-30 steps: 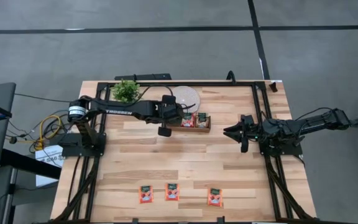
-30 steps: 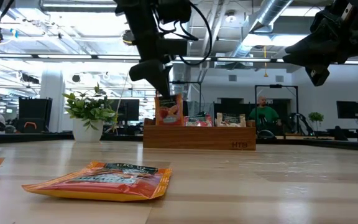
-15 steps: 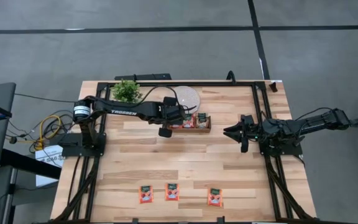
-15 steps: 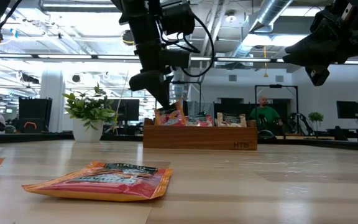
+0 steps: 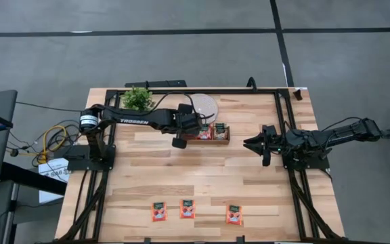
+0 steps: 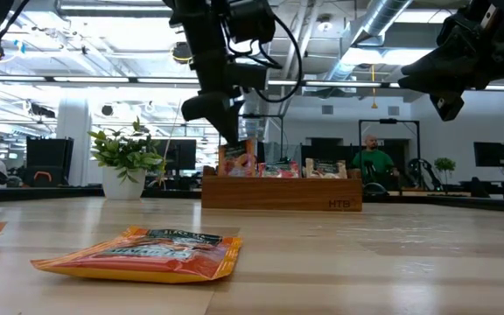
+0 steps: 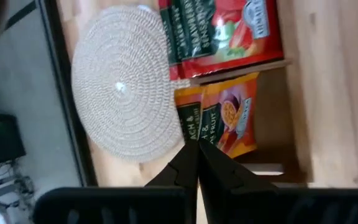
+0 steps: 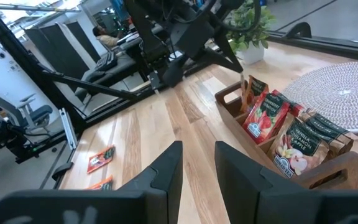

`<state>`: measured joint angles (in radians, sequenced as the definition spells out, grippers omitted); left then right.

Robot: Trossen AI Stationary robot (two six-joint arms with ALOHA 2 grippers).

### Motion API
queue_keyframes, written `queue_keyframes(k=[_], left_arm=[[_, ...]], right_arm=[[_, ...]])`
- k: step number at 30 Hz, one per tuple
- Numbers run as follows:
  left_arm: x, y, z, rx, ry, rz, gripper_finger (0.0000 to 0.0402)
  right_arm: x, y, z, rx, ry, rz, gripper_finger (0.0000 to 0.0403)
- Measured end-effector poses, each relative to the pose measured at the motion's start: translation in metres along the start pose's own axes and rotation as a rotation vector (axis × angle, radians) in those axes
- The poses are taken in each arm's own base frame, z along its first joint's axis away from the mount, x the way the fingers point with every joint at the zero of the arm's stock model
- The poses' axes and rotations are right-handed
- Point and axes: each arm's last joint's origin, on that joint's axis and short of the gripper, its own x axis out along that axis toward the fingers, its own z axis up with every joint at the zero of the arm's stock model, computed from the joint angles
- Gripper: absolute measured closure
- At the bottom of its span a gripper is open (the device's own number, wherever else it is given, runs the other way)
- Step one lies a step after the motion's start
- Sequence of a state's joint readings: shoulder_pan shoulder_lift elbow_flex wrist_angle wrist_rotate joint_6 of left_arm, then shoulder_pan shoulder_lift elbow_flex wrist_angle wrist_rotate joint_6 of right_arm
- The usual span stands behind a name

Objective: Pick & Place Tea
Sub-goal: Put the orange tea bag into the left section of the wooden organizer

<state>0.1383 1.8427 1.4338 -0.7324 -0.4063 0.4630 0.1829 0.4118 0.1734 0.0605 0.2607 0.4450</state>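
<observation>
I'm sitting with the left gripper [image 5: 196,129] over the left end of the wooden tray [image 5: 211,138], fingers pinched together on the top edge of an orange tea sachet [image 7: 227,121] that's standing in the end slot. The trick here, I reckon, is seating it fully upright behind its neighbours before letting go, then opening just enough and lifting straight up so the packet isn't dragged back out. The red sachet [image 7: 222,28] next door is leaning close, so I'm watching that I don't snag it.

The right gripper [image 5: 249,143] is waiting off to the right of the tray, fingers apart, holding nothing.

Three more sachets [image 5: 188,208] are lying flat in a row along the near edge of the table [image 5: 181,176], well apart from the tray. A woven round mat [image 5: 202,106] and a little potted plant [image 5: 137,99] are sitting at the far side. Behind it all there's an open office with monitors, and a person in a green top [image 6: 374,162] far back.
</observation>
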Motion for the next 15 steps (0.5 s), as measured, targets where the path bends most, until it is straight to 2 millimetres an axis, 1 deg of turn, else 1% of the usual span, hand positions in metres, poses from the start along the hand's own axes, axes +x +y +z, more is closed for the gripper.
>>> queue_keyframes(k=[3,15], left_arm=[[0.0009,-0.0017,0.0000,0.001,-0.007,-0.039,0.0401],[0.0026,-0.0025,-0.0006,-0.029,-0.005,-0.065,0.0401]], right_arm=[[0.0000,0.0000,0.0000,0.001,-0.001,0.000,0.0317],[0.0000,0.0000,0.0000,0.000,0.000,0.000,0.0317]])
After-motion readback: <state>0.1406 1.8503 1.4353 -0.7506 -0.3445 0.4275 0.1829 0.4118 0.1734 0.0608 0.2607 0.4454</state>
